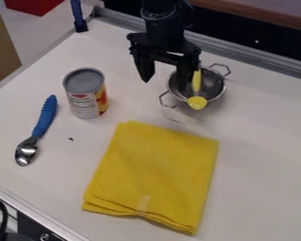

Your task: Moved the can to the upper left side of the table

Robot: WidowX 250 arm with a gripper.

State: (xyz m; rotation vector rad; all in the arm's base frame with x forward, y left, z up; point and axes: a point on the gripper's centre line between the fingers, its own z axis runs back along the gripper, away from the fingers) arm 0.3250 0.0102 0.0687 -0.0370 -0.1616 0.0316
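Can (85,93) upright on table (260,141), long axis vertical, ungripped, in the table's 10 o'clock region. From the gripper (165,81), it lies roughly 9 o'clock, a shade toward 8, well apart. Fingers spread, nothing between them. Only one arm, so no choice of side. If the can needs shifting, my read: gripper swings toward 9, drops astride it, carries toward 11. Counts: one can, one blue-handled spoon (36,131), one metal strainer (214,84), one yellow utensil (197,101) in it, one folded yellow cloth (156,172).
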